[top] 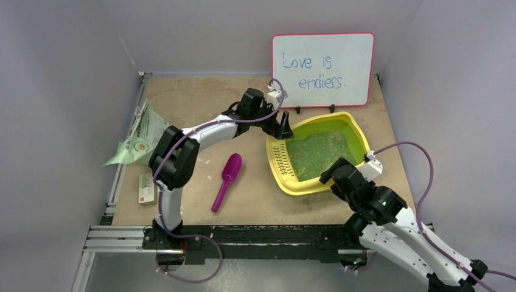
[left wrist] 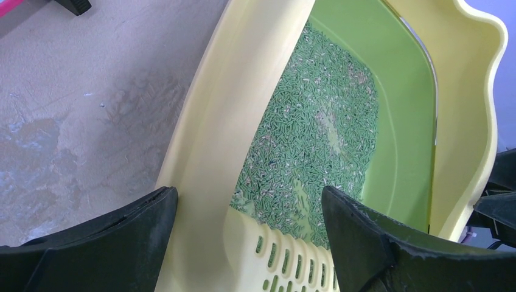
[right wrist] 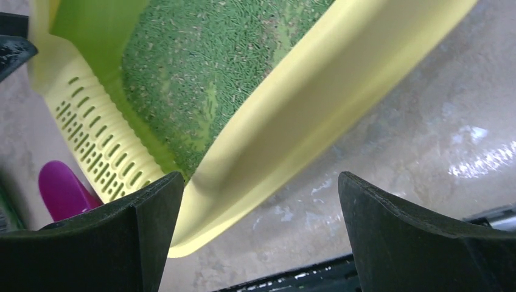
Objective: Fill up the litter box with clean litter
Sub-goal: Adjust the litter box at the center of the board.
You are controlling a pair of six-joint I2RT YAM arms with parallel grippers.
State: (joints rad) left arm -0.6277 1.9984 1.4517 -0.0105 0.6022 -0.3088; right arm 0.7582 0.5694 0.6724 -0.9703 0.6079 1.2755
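Left pincer (top: pixel 282 126): jaws wide, holding nothing. It is poised over the far-left corner of the litter box (top: pixel 360 135), and its wrist view shows the yellow rim running between the two fingers.

Right pincer (top: pixel 332 171): also wide and empty, set low at the near rim. The rim passes between its fingers too (whether either pincer touches plastic, I cannot tell).

The litter box sits on the surface (top: pixel 201 109) right of centre, its slotted grille toward the left arm. The clean litter (top: pixel 319 152) lies inside as a thin green layer with bare floor at the edges.

Nearby:
- magenta scoop (top: pixel 226 180), lying just left of the box
- pale green bag (top: pixel 140 137), at the far left edge
- whiteboard (top: pixel 322 68), standing close behind the box

Risks, as I judge them:
- If one pincer closes and lifts before the other, the shallow tray would tip and granules would slide out over the low rim.
- A sideways nudge from the left arm could push the box into the whiteboard's feet.
- A thin, rounded rim may slip from a pinch.
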